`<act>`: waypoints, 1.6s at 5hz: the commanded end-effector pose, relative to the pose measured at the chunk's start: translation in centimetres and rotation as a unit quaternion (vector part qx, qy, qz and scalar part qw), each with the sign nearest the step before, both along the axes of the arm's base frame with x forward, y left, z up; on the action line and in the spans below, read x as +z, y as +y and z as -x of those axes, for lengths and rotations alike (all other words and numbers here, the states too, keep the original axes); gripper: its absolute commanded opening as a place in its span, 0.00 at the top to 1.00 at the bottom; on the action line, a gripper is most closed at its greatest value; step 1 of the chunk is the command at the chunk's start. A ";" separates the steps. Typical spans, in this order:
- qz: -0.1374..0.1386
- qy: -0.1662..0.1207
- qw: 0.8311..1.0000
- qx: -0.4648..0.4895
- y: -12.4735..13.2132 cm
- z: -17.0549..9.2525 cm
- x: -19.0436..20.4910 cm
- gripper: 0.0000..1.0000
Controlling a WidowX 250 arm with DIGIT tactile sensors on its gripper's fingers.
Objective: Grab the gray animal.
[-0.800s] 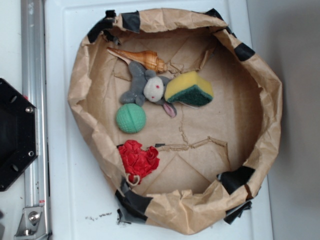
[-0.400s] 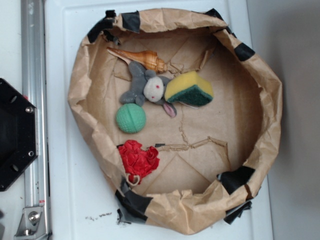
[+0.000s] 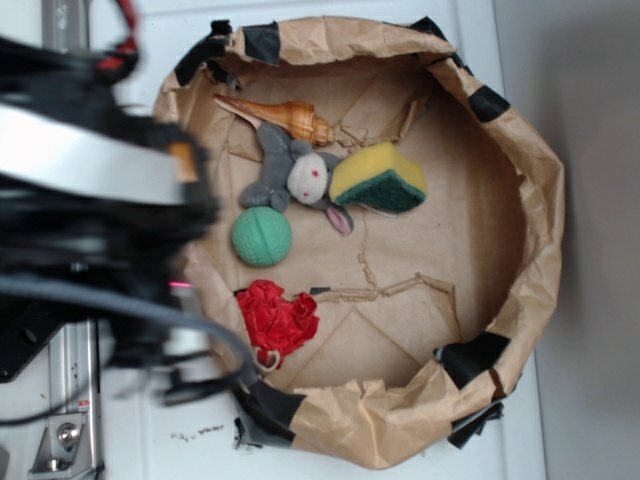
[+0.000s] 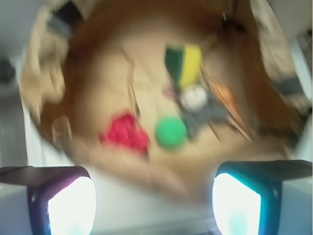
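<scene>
Layout: tool [image 4: 154, 198] outside the paper basin [image 3: 540, 190], all items ahead of it.

Inside the basin on the tabletop [image 3: 120, 60]: ball [image 4: 170, 132] nearest, roughly centred ahead; fabric lump [image 4: 124, 133] to its left; gray animal [image 4: 198, 100] beyond the ball, slightly right, touching the sponge [image 4: 185, 66] behind it; shell [image 4: 227, 100] farther right.

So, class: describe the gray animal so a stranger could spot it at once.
Look inside the brown paper bowl, in its upper left part. The gray animal lies between the long shell, the yellow sponge and the green ball. It alone has a whitish face and floppy ears.
</scene>
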State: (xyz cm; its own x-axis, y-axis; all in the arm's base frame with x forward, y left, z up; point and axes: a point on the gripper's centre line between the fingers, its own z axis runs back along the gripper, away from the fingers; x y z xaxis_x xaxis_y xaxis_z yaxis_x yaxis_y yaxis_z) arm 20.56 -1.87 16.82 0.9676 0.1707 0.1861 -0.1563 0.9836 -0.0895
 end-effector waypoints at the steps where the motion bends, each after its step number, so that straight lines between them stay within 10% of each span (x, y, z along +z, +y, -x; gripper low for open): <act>1: -0.009 -0.006 0.997 0.072 2.5 -5.3 -4.8 0.00; 4: -0.057 0.015 0.996 0.062 7.0 -3.8 -12.8 0.00; 7: -0.024 0.044 0.999 -0.001 3.6 -7.5 -15.0 0.00; 8: -0.063 0.050 0.996 -0.029 3.3 -7.2 -16.1 1.00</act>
State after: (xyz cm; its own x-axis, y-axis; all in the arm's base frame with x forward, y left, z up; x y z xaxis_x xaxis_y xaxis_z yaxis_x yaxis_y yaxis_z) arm 27.85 2.10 1.26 0.9843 0.1316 0.1174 -0.1372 0.9897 0.0410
